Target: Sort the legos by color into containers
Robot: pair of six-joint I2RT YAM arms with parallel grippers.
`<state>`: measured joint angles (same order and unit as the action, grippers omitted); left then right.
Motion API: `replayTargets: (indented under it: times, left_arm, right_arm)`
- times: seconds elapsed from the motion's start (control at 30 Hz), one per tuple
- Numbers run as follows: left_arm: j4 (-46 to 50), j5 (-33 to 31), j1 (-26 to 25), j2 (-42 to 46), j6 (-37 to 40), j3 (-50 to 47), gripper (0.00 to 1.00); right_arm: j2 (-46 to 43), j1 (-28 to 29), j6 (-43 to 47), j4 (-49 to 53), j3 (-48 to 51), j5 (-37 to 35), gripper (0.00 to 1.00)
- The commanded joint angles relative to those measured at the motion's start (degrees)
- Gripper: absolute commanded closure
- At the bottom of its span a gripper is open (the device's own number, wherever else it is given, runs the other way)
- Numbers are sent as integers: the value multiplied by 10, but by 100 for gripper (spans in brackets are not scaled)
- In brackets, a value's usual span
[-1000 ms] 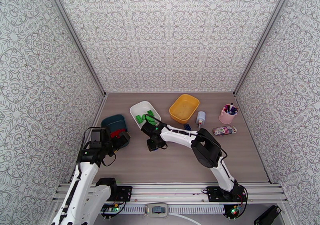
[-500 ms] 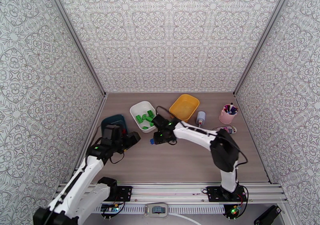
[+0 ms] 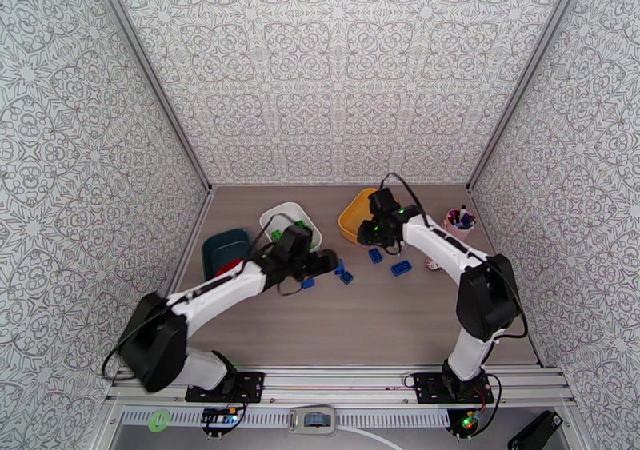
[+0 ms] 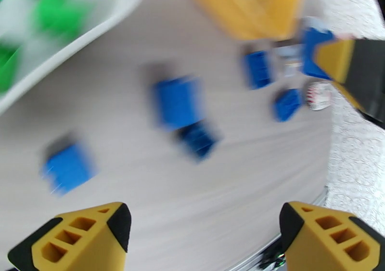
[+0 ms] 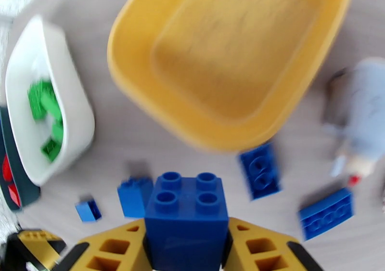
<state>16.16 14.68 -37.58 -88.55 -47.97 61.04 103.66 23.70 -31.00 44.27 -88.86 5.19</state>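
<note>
Patterned wallpaper rings a wood-grain counter (image 3: 376, 316); seen from above, the white rounded plastic tray (image 3: 278, 216) at eleven o'clock of the counter's middle holds green studded bricks (image 5: 45, 101); the dark teal tray (image 3: 224, 244) at ten o'clock holds red bricks (image 3: 230, 266); the yellow plastic tray (image 5: 231, 55) at twelve o'clock looks empty. The right gripper (image 5: 187, 243) pinches a blue four-stud brick (image 5: 186, 204) just short of the yellow tray's near rim; the left gripper (image 4: 202, 233) is spread wide and empty above loose blue bricks (image 4: 178, 101). Green and red seem sorted; blue looks barely begun; about five blue bricks lie on the counter, between five and eight o'clock of the yellow tray.
</note>
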Motion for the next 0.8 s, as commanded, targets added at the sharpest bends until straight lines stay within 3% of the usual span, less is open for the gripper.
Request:
replayTargets:
  times: [0.0,0.27,0.57,0.77]
  left_arm:
    - [-15,15,-8,-28,22,62,15]
    - [44,-35,3,-6,39,88,14]
    - [74,-120,43,116,7,-30,11]
    - [105,-141,85,197,-6,-96,10]
  right_arm:
    - [33,-25,13,20,-70,13,57]
    - [101,-46,36,85,-198,13,38]
    - [31,-15,52,54,-106,25,32]
    - [11,32,54,41,-53,9,31]
